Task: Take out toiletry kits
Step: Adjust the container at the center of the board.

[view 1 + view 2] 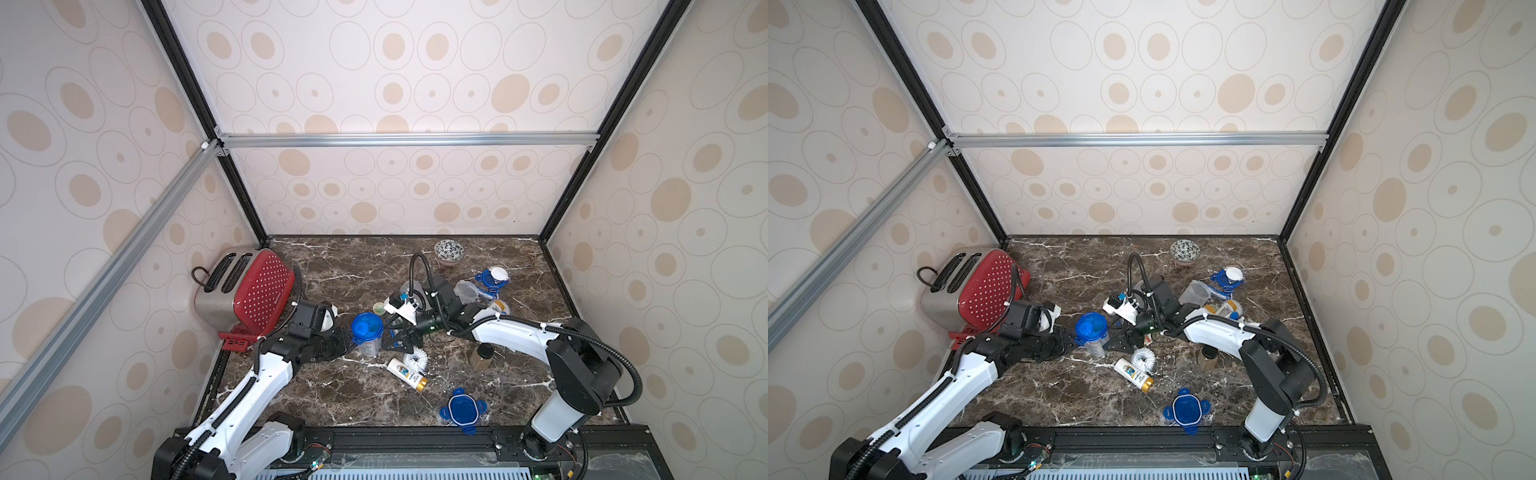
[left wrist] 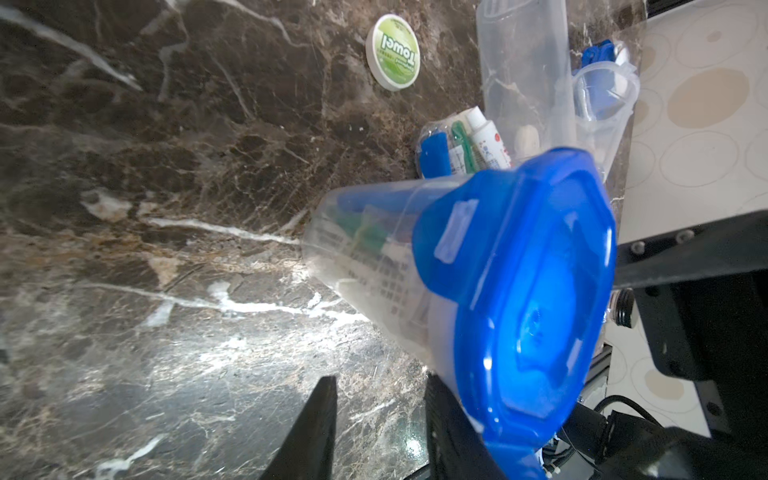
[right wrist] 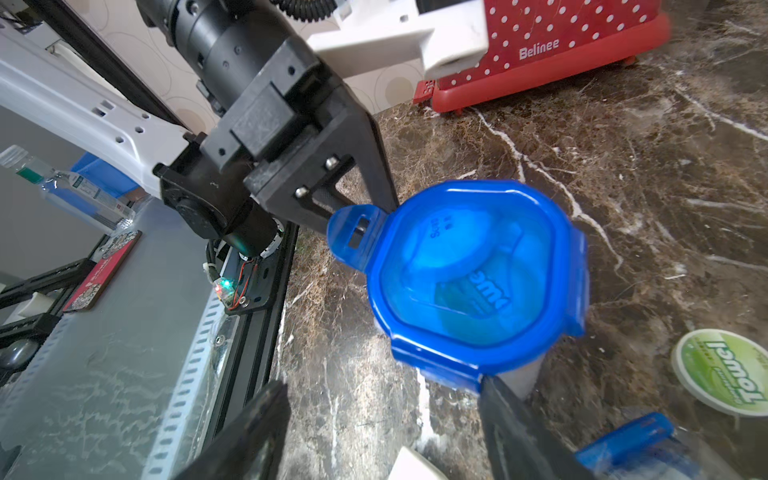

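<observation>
Standing between left hand (image 1: pixel 348 335) and right hand (image 1: pixel 393 334), lidded jar (image 1: pixel 367 328) holding toiletry kit (image 2: pixel 362 232)

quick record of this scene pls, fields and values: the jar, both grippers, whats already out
closed jar: upright mid-table, blue lid on, kit items inside
left gripper: open, fingertip at a lid flap
right gripper: open, at the lid's opposite side
already out: white bottle lying flat; towel packet
loose lid: near front edge
tipped jar: lidless, on its side
</observation>
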### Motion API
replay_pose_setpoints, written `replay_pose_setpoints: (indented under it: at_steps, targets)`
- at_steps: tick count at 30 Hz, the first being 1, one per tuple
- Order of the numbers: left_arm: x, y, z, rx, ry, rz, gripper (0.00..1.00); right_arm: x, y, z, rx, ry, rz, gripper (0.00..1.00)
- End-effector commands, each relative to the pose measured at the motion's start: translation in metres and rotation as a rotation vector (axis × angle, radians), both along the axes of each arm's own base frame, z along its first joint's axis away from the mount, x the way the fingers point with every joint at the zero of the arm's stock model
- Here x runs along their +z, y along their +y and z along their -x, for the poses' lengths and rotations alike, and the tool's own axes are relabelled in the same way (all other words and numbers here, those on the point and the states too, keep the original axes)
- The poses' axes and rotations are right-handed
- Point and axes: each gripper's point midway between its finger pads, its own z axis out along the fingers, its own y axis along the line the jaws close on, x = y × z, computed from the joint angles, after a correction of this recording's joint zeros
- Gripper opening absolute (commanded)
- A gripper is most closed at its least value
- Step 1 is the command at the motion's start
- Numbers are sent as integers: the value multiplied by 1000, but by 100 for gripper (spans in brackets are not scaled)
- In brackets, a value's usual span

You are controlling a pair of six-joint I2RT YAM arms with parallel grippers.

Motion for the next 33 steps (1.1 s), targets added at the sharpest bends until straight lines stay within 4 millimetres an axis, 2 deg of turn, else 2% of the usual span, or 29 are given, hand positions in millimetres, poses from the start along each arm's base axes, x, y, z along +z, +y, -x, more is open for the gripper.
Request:
replay_pose_setpoints:
  at_steps: [1,15,19,23,26,30,32,33]
  targets:
    - [20,3,-15,-10,-78,-38,38,9,5,23,75,11,-37,75]
    - [17,8,-33,0,-72,-86,42,5,5,43,92,74,-68,75]
    - [18,7,-38,1,-64,-77,43,3,6,42,84,86,-72,75]
    - [21,12,-33,-1,-54,-98,44,-3,4,40,70,78,-44,75]
    - [21,26,-22,8,-18,-147,44,-6,1,39,58,67,-22,76]
    - [48,42,-10,12,-60,-202,43,-4,-5,38,30,52,0,76]
    - [71,36,-5,-16,-111,-161,40,-1,-10,41,20,43,-5,77]
    - [86,27,-4,-43,-145,-104,38,0,-13,42,15,36,-9,77]
